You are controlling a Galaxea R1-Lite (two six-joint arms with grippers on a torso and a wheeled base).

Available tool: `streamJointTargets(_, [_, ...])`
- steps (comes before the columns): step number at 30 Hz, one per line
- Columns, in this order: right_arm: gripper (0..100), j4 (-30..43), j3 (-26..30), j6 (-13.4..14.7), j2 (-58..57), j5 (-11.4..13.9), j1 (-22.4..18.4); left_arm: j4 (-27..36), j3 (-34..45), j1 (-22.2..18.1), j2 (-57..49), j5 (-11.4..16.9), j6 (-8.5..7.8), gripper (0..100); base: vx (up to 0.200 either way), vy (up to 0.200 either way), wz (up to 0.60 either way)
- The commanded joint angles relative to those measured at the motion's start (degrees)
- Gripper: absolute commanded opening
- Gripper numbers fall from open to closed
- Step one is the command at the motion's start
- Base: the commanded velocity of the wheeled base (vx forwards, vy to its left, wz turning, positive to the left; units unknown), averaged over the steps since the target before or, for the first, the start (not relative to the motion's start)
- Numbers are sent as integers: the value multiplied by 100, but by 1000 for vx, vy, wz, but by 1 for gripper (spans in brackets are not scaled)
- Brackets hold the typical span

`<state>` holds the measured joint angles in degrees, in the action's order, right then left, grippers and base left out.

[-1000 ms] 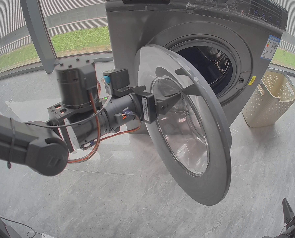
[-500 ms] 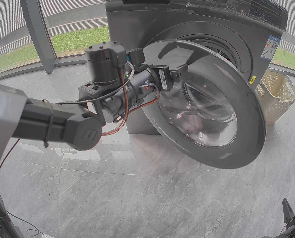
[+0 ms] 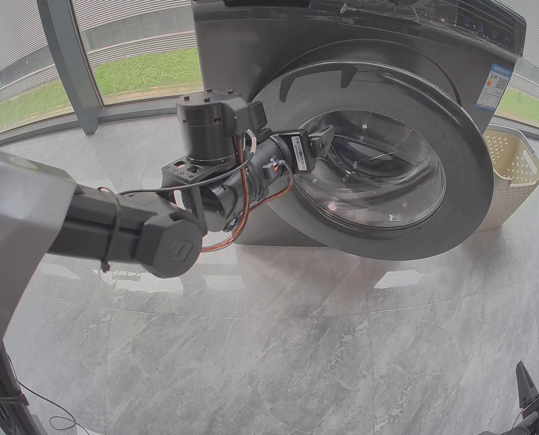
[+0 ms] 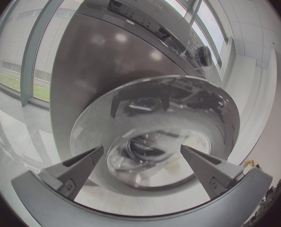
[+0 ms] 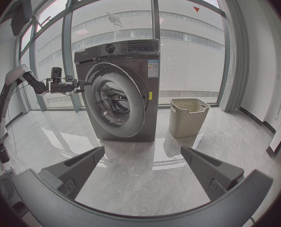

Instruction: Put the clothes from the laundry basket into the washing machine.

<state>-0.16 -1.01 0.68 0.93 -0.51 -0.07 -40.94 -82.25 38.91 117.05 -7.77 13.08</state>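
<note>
No wording legible, coloured rating label (image 3: 493,87) with square code at far right of washing machine (image 3: 233,49) front, small yellow sticker (image 5: 150,95) beside its door opening, barcode label (image 3: 299,153) behind left end effector (image 4: 140,149)

The left arm (image 3: 100,231) stretches from the left edge of the head view toward the middle. Its forearm dips slightly to the right, and its wrist (image 3: 221,152) is roughly level and points right. The left gripper (image 3: 322,139) sits just right of centre in the upper half, and the left wrist view shows its jaws spread wide. The right gripper (image 3: 538,382) sits in the lower right corner with its tips pointing up, jaws also wide apart.
</note>
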Motion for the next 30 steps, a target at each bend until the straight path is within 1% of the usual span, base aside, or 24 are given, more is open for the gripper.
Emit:
streamJointTargets(1, [100,-2,101,2,-31,-2,-1,297,1712,275,-1510,135,-7,100,0,0,0])
streamJointTargets(5, [100,-11,101,-24,-31,16,-1,270,3672,574,-2951,478,-51,100,0,0,0])
streamJointTargets(6, [100,-2,101,-68,-22,42,7,279,3997,618,-3250,495,-69,100,0,0,0])
streamJointTargets(7, [100,-2,101,-77,-31,51,-1,279,4472,705,-3690,478,-86,100,0,0,0])
streamJointTargets(9, [100,-11,101,-59,-31,42,7,288,5175,767,-4446,451,-148,100,0,0,0])
streamJointTargets(10, [100,-2,101,-68,-31,51,-1,314,5448,732,-4771,451,-183,100,0,0,0])
streamJointTargets(11, [100,-2,101,-68,-31,51,-1,314,5492,723,-4824,451,-192,100,0,0,0])
streamJointTargets(12, [100,-2,101,-77,-31,51,-1,314,6116,688,-5492,469,-245,100,0,0,0])
streamJointTargets(14, [100,-2,101,-77,-31,51,-1,323,6643,574,-6142,469,-280,100,0,0,0])
streamJointTargets(16, [100,-2,101,-77,-31,51,-1,358,7021,371,-6740,469,-280,100,0,0,0])
streamJointTargets(17, [100,-2,101,-77,-31,51,7,376,7065,345,-6819,469,-280,100,0,0,0])
streamJointTargets(18, [100,-2,101,-77,-31,51,-1,508,7267,117,-7232,469,-315,100,0,0,0])
streamJointTargets(19, [100,-2,101,-77,-31,51,-1,587,7355,-6,-7434,469,-368,100,0,0,0])
streamJointTargets(20, [100,-2,101,-77,-31,51,-1,710,7478,-200,-7715,487,-473,100,0,0,0])
streamJointTargets(21, [100,-2,101,-77,-31,51,-1,727,7495,-226,-7759,495,-491,100,0,0,0])
streamJointTargets(22, [100,-2,101,-77,-31,51,-1,982,7654,-587,-8225,530,-719,100,0,0,0])
streamJointTargets(23, [100,-2,101,-77,-31,51,-1,1123,7715,-762,-8445,548,-816,100,0,0,0])
streamJointTargets(25, [100,-2,101,-77,-31,51,-1,1351,7821,-1052,-8814,566,-921,100,0,0,0])
streamJointTargets(27, [100,-2,101,-77,-31,51,-1,1606,7944,-1395,-9192,610,-1106,100,0,0,0])
streamJointTargets(29, [100,-2,101,-77,-31,51,-1,1782,8058,-1676,-9526,662,-1203,100,0,0,0])
streamJointTargets(30, [100,-2,101,-77,-31,51,-1,1914,8146,-1852,-9798,697,-1203,100,0,0,0])
